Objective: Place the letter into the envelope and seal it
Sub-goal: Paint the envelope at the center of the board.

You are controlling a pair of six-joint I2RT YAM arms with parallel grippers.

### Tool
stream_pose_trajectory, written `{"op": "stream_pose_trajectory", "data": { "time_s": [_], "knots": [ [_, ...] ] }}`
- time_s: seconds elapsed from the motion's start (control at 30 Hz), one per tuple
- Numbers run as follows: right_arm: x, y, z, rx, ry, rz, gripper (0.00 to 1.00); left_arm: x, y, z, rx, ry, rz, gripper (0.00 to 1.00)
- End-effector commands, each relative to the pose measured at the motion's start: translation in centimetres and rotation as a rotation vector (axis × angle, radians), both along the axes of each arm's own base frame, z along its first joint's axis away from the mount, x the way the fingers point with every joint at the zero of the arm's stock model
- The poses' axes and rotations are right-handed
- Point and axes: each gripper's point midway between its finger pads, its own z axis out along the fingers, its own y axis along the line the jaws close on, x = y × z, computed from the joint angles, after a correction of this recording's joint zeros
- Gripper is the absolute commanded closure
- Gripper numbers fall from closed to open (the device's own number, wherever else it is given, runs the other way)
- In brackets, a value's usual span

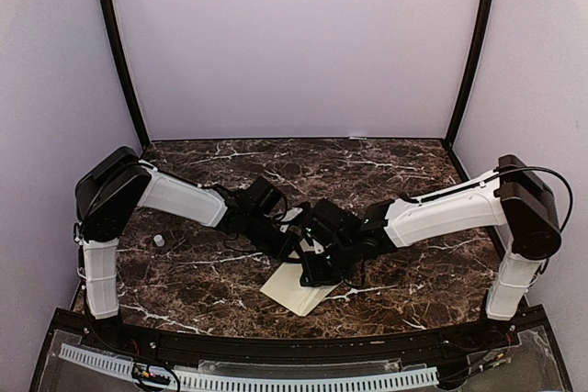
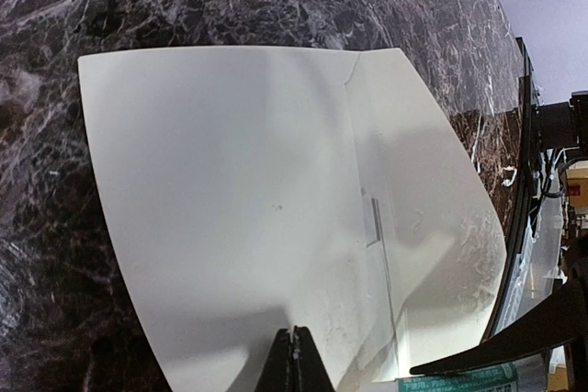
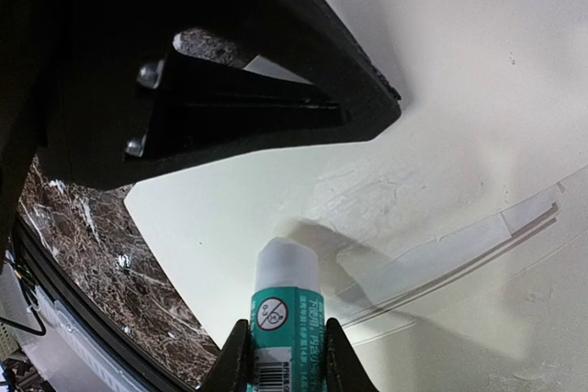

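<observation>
Right wrist view: a white-tipped, teal-labelled glue stick [image 3: 285, 293] is clamped in the right gripper [image 3: 286, 355], tip over the long cream paper envelope [image 3: 478, 89].
Left wrist view: left gripper [image 2: 292, 360] clenched empty above the envelope; its flap [image 2: 418, 190] lies open.
Top view: the envelope lies flat on the dark marble table [image 1: 413, 162], beneath both grippers.

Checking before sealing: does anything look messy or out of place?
Shiny smears, likely glue, streak the envelope near its flap strip, by the glue stick in the right pincer. A small white object, perhaps its cap, lies apart on the table.
</observation>
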Motion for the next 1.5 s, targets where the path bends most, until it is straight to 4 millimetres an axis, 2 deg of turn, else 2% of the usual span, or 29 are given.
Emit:
{"op": "stream_pose_trajectory", "data": {
  "time_s": [0.0, 0.53, 0.73, 0.83, 1.1, 1.47],
  "knots": [
    [-0.4, -2.9, -2.0, -0.12, 0.038, -0.023, 1.0, -1.0, 2.6, -4.1, 0.148, 0.067, 0.025, 1.0],
    [3.7, -6.6, -3.5, -0.198, 0.003, -0.089, 1.0, -1.0, 2.5, -4.1, 0.146, 0.066, 0.024, 1.0],
    [5.0, -7.7, -3.3, -0.211, -0.015, -0.112, 1.0, -1.0, 2.5, -4.1, 0.147, 0.067, 0.023, 1.0],
    [5.4, -7.6, -3.0, -0.203, -0.019, -0.111, 1.0, -1.0, 2.6, -4.2, 0.148, 0.069, 0.023, 1.0],
    [4.7, -6.3, -2.6, -0.16, -0.003, -0.064, 1.0, -1.0, 2.6, -4.3, 0.15, 0.072, 0.025, 1.0],
    [1.8, -4.0, -1.8, -0.128, 0.021, -0.006, 1.0, -1.0, 2.7, -4.5, 0.156, 0.078, 0.03, 1.0]
  ]
}}
